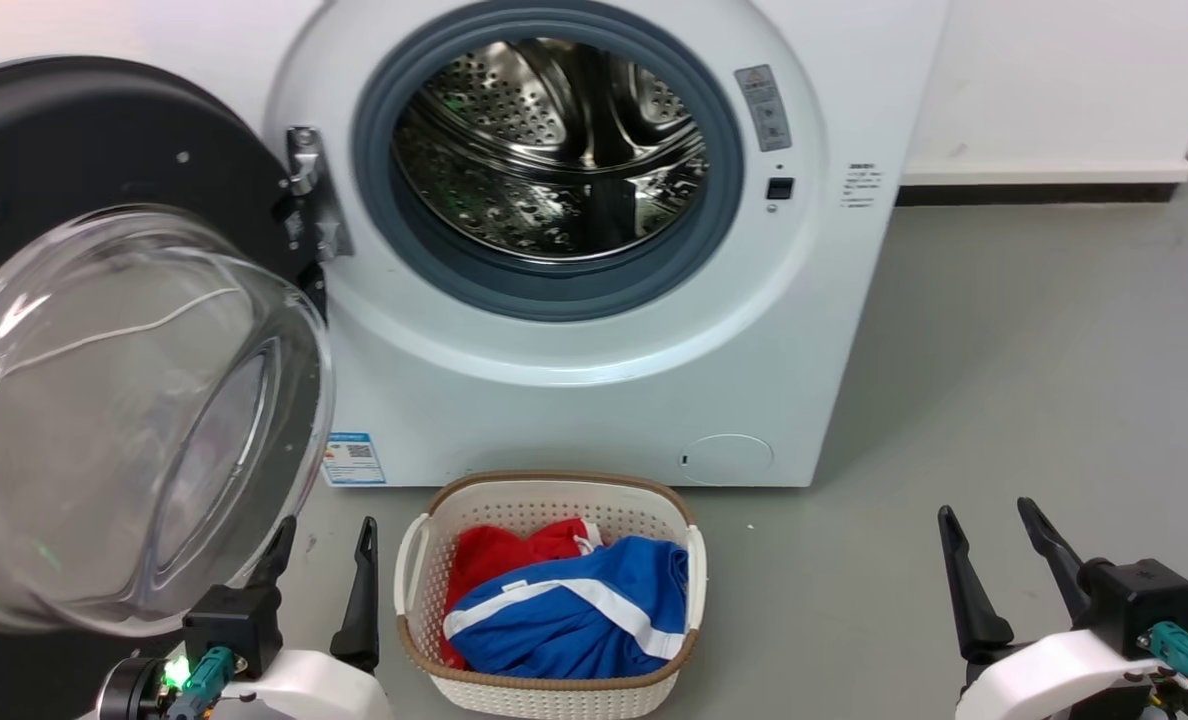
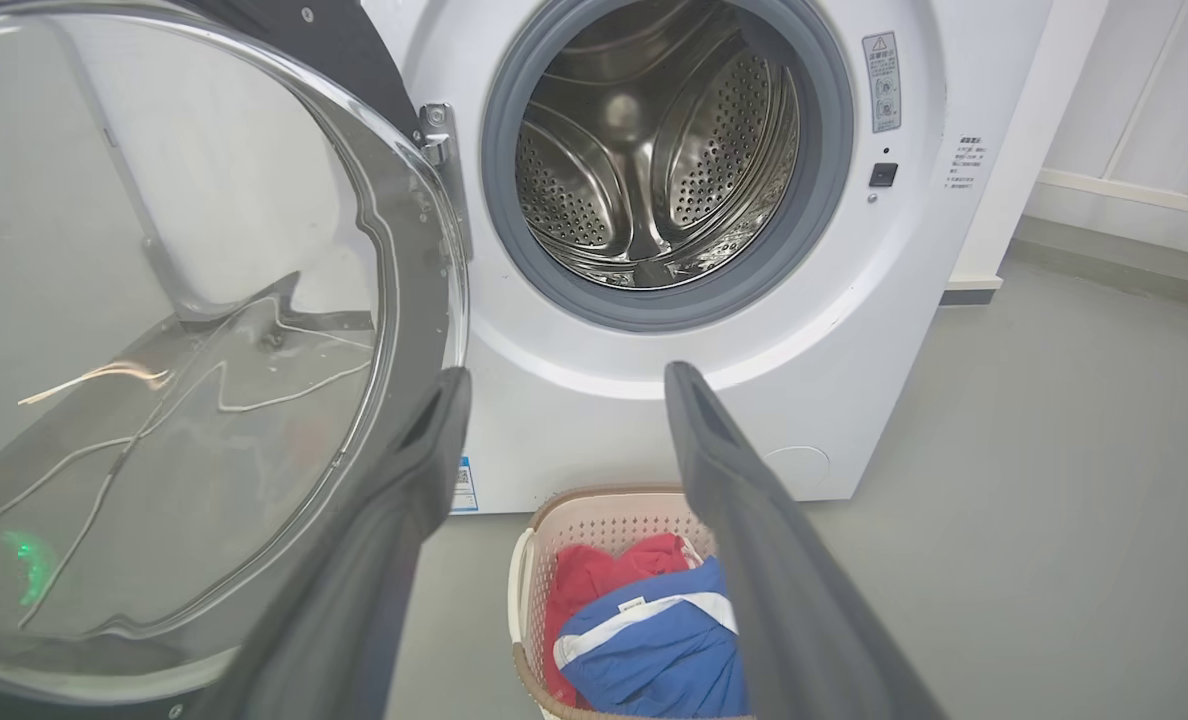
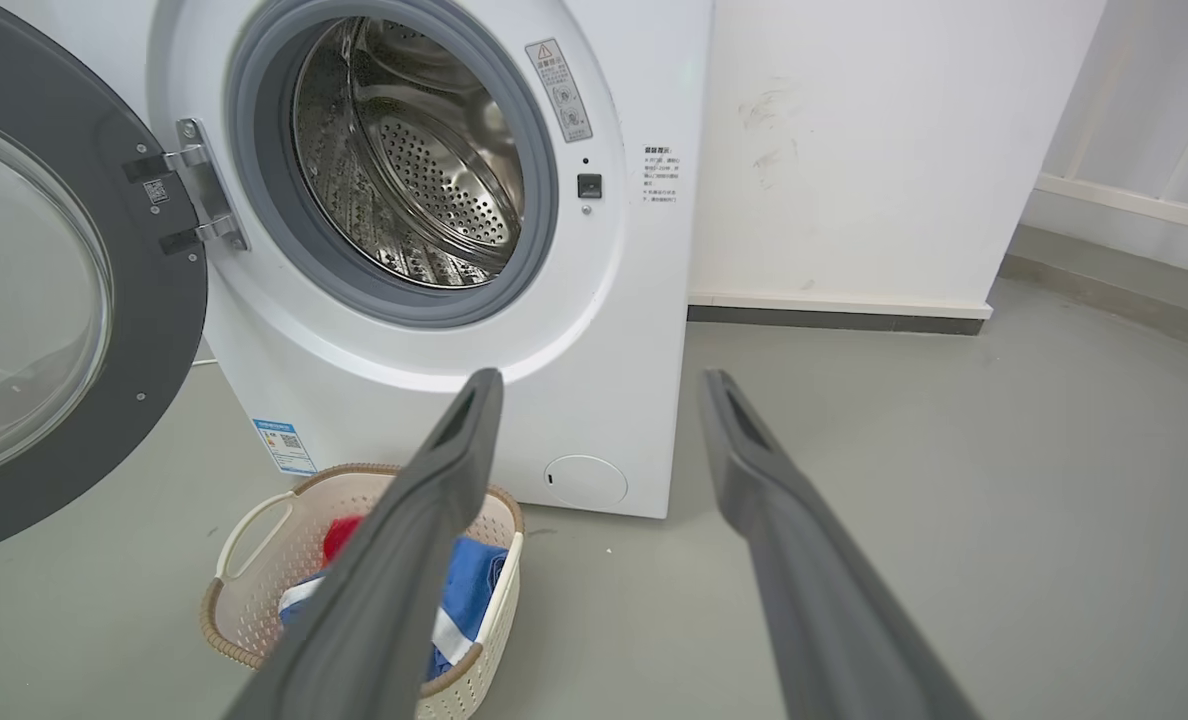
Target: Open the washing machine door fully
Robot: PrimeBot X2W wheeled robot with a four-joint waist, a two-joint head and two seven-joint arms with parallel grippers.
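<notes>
Two spread, empty tools: my left end effector [image 1: 325, 530] at seven o'clock, my right end effector [image 1: 986, 512] at five; the washing machine door [image 1: 124, 350] hangs wide at nine o'clock of the drum opening [image 1: 549, 150]; I judge the opening nearly done; next, at most one outward nudge.

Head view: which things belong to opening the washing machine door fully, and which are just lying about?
Job: washing machine door, door hinge, open left tool.
Lying about: laundry basket, red and blue clothes inside it.
</notes>
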